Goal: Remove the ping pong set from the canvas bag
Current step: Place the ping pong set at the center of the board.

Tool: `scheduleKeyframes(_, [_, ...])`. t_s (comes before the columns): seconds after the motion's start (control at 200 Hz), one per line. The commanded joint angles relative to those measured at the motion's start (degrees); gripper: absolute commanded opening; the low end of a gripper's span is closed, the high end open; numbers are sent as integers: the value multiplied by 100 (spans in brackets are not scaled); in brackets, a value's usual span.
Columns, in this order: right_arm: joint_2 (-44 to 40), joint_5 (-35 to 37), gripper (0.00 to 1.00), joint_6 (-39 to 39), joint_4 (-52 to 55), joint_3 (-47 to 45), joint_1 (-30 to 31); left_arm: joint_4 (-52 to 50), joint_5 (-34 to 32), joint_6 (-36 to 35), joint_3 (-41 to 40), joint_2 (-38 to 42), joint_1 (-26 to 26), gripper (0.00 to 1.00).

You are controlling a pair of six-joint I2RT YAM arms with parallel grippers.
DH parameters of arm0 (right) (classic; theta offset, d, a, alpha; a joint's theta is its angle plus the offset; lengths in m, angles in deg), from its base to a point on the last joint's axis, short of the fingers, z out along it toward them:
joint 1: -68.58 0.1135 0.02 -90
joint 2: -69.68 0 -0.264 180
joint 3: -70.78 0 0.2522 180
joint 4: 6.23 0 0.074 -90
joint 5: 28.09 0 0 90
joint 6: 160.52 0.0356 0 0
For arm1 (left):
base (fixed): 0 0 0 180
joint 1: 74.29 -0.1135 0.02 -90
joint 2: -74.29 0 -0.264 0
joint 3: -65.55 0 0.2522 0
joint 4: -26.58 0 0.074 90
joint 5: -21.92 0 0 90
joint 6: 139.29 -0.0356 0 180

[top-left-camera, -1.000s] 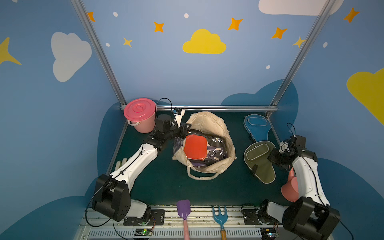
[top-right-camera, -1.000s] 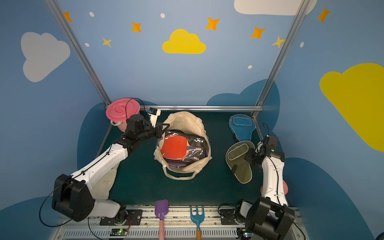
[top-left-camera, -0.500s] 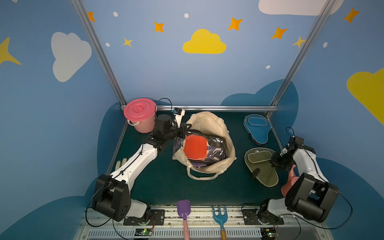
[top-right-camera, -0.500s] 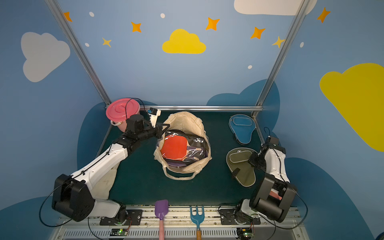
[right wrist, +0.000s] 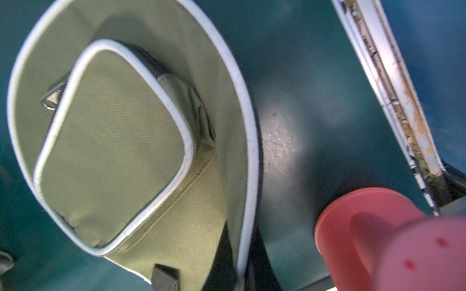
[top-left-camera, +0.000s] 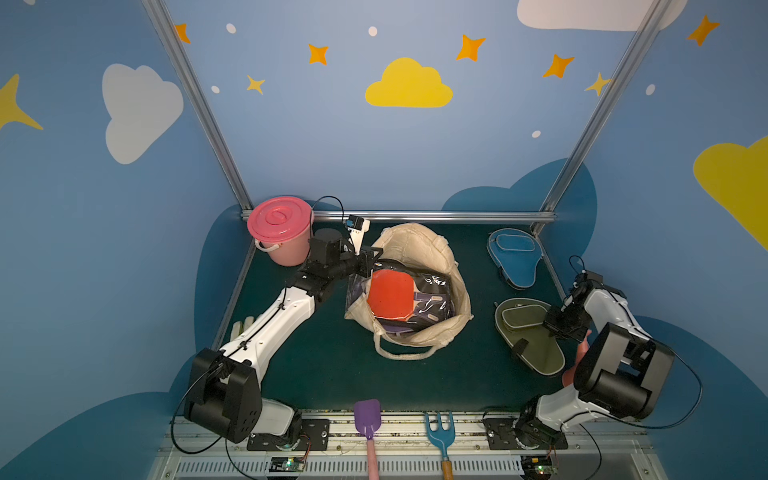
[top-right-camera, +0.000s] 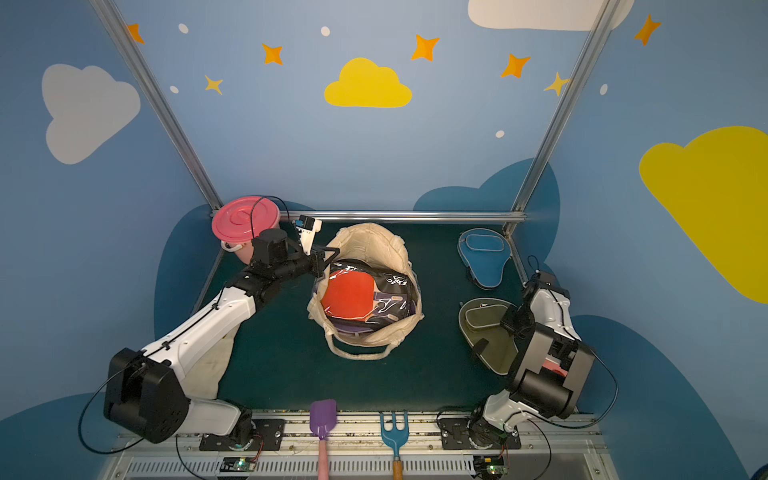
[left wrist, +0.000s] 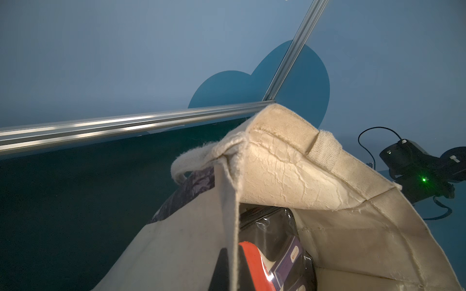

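We see a cream canvas bag with a grey-purple print outside, against a dark green tabletop. The red paddle gleams in clear wrap over black-and-purple packaging. The blue zip cover and the olive zip cover both have pale piping; the olive one has black straps. The lidded bucket is pink, the toy shovel purple, the toy rake blue. A blurred pink object, dotted red, may be a watering can. Blue walls carry yellow and white clouds and orange stars.
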Motion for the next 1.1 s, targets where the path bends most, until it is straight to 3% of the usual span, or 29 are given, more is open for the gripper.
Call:
scheduleKeyframes(0.0, [136, 283, 0, 60, -13, 179, -46, 35, 159, -57, 85, 41, -6, 4])
scheduleKeyframes(0.561, [325, 769, 0, 192, -52, 285, 15, -35, 107, -114, 86, 34, -18, 4])
scheduleKeyframes(0.896, [316, 883, 27, 133, 14, 466, 283, -37, 124, -123, 89, 6, -29, 4])
scheduleKeyframes(1.096, [360, 1068, 29, 178, 13, 565, 497, -28, 132, -114, 84, -3, -33, 4])
